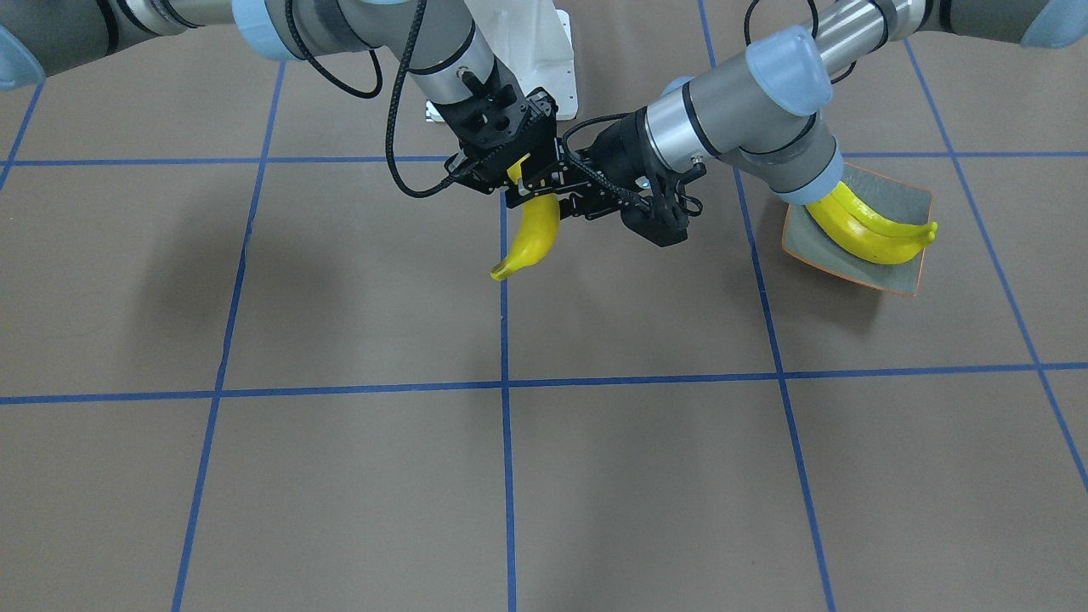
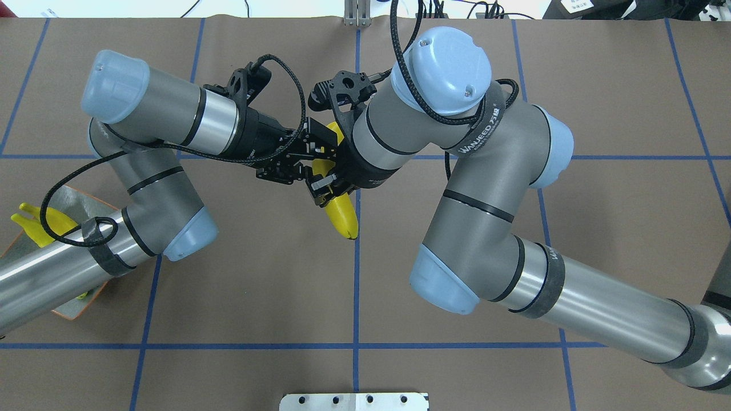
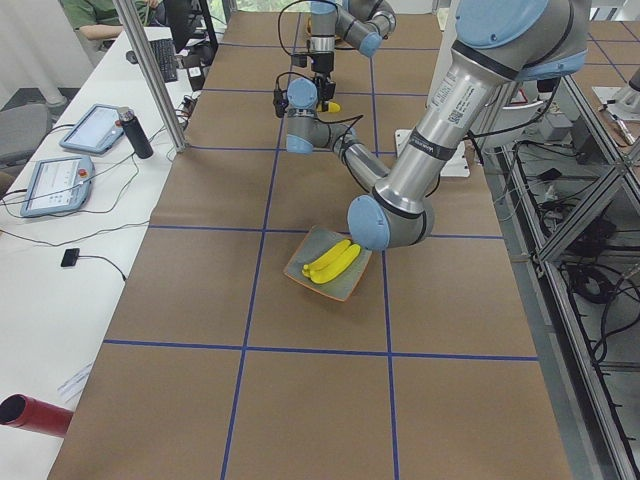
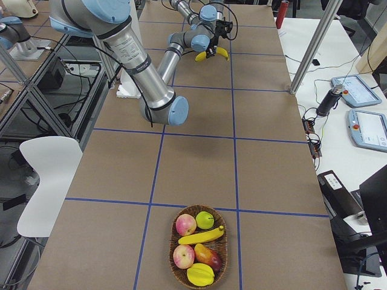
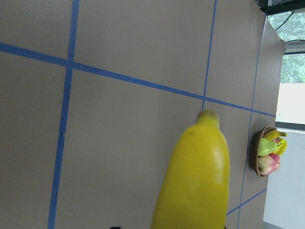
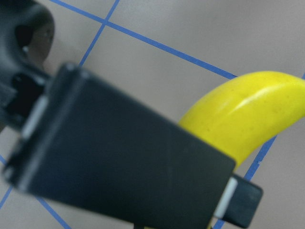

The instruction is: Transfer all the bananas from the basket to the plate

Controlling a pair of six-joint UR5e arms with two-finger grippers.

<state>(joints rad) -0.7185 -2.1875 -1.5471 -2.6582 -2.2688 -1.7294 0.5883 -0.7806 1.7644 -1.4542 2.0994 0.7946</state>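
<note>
a taped brown table in a lab bay

the long table (image 1: 340, 280) is covered in brown paper and divided into squares by blue tape lines (image 1: 504, 425). a white bench (image 3: 40, 300) is set along one side. two tablet-like pendants (image 3: 55, 185), a dark bottle (image 3: 135, 133) and a red cylinder (image 3: 30, 415) are kept on it, and an aluminium post (image 3: 150, 75) is mounted at its edge. on the other side, a white chair (image 4: 48, 175) is placed on the grey floor (image 4: 24, 260), near an aluminium frame (image 3: 588, 212) where cables (image 3: 590, 300) are strewn. greenery is seen through a window (image 5: 293, 71). the table is evenly lit, with only soft shadows cast.
</note>
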